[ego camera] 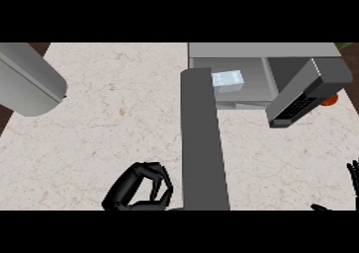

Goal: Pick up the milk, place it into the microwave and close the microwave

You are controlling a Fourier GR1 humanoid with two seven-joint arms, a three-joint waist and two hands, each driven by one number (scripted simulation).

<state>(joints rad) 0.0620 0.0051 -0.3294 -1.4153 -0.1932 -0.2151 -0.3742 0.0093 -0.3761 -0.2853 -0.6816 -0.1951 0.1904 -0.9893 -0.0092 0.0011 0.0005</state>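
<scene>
The microwave (262, 49) stands at the counter's (102, 143) far edge, toward the far right corner, and it is open. Its door (203, 143) is swung out and shows edge-on as a long grey slab that runs from the front of the oven across the counter almost to the near edge. The milk (227, 81), a small pale carton, sits inside the microwave cavity on its floor, close to the left wall and just behind the hinge end of the door. To the right of the cavity a dark control panel (298, 101) with rows of buttons slants toward the near side. An orange object (329, 100) peeks out from behind the panel's right side; too little of it shows to tell what it is.

The left robot hand (138, 190) is at the near edge, about the middle of the counter, just left of the open door. Its fingers are curled in toward the thumb and nothing is in them. Whether it touches the door cannot be told.

The right robot hand (356, 178) shows at the near right corner, fingers straight and pointing up, holding nothing.

A large grey cylinder (25, 79) lies slantwise over the far left corner.
</scene>
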